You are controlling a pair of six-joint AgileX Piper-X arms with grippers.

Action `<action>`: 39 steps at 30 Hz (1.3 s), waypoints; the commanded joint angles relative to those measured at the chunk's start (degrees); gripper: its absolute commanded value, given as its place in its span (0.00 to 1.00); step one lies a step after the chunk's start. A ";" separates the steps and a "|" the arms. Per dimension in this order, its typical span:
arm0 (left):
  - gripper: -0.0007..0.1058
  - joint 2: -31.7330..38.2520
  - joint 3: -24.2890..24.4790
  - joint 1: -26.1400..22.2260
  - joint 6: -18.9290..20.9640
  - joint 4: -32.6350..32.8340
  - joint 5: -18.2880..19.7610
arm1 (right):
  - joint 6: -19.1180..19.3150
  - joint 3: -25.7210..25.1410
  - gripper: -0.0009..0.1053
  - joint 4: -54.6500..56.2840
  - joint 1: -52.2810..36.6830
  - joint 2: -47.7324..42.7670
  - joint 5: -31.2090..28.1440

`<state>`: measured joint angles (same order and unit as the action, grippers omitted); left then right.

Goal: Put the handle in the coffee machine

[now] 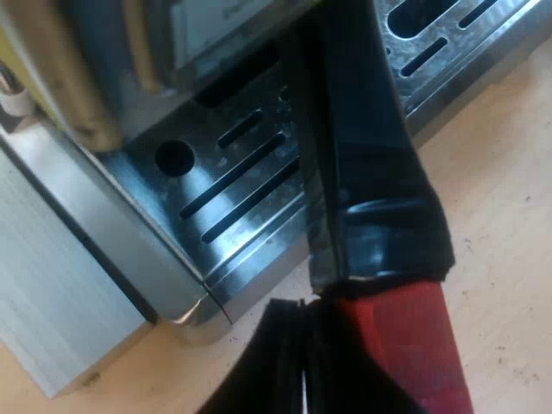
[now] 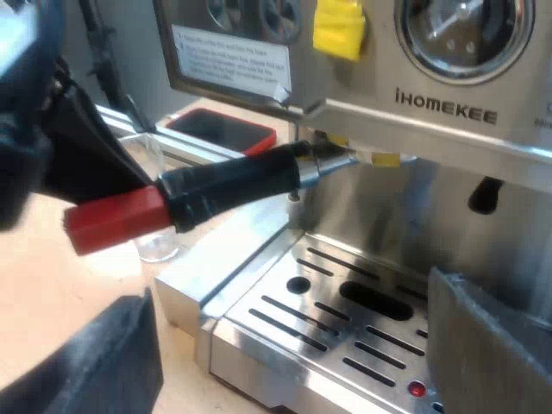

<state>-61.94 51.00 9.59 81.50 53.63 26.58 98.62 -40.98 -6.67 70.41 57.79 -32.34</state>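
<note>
The handle (image 2: 233, 185) stuck out from the machine's (image 2: 448, 112) front, its red end outward. The left pincer (image 1: 293, 345) lay against that red end; whether it clamped it, I could not tell. The right pincer (image 2: 289, 293) hung apart over the tray (image 2: 285, 326).

Left looks down, right sideways; both closely share handle (image 1: 362, 164), tray (image 1: 237, 177).

Colours at machine front.
Silver espresso machine (image 2: 448, 129), dark-slotted tray (image 2: 276, 332), yellow tag (image 2: 338, 30); black handle (image 2: 233, 183) with red end (image 2: 116, 217); pale wood surface (image 1: 509, 172).
</note>
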 commanded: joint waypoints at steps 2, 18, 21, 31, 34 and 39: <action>0.01 1.59 0.16 2.73 4.33 0.11 0.21 | 0.16 -0.41 0.64 0.47 -0.03 -0.53 0.85; 0.01 3.09 0.16 6.24 9.75 0.27 2.87 | 0.16 -7.53 0.63 13.32 -0.21 -0.53 5.07; 0.01 3.09 0.16 9.39 9.75 -0.51 2.07 | 0.16 -7.51 0.63 13.32 -0.21 -0.53 4.31; 0.01 3.09 0.16 13.59 9.75 -7.33 2.72 | -1.61 -7.51 0.63 13.32 -0.21 -0.53 2.98; 0.01 2.89 0.16 13.58 9.75 -14.06 16.44 | -1.61 -7.51 0.63 13.32 -0.21 -0.53 2.32; 0.01 2.66 0.16 13.58 9.75 -15.26 19.01 | -2.03 -7.51 0.63 13.32 -0.21 -0.53 1.84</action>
<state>-59.66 50.23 22.42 90.96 40.83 41.83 96.67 -47.70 6.55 70.41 57.74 -29.85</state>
